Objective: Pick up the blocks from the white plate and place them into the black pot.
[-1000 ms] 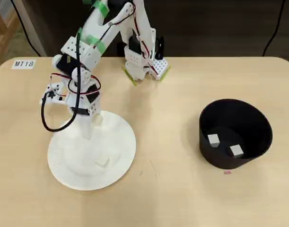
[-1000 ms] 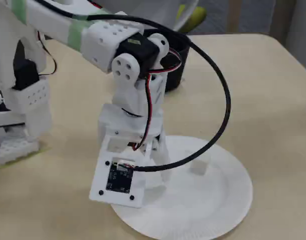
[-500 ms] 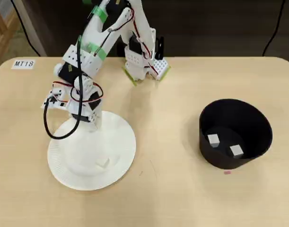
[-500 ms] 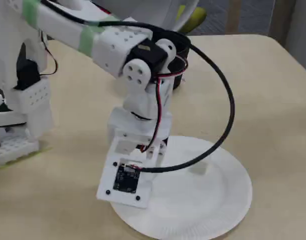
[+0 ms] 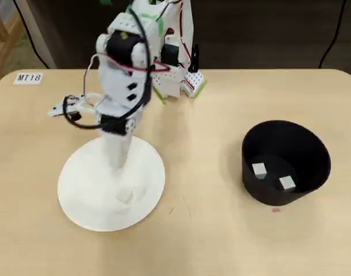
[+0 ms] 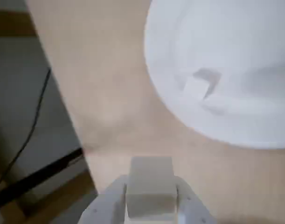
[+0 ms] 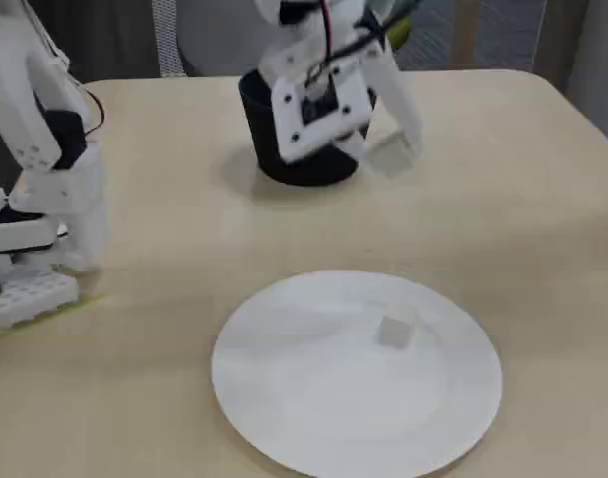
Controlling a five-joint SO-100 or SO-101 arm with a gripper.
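The hand (image 6: 150,207) grips one cream block (image 6: 150,186) by opposite flat faces, above the white plate (image 5: 77,195); it looks light, rigid, and best pinched centrally.

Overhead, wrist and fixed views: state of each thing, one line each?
tool: shut on a cube, lifted above the table
held cube: gripped, off the plate
plate: flat on table, one cube left on it
cube on plate: resting, untouched
pot: upright, two cubes inside

Overhead steeply down; wrist close above; fixed low, oblique; shared white plate (image 5: 83,195).
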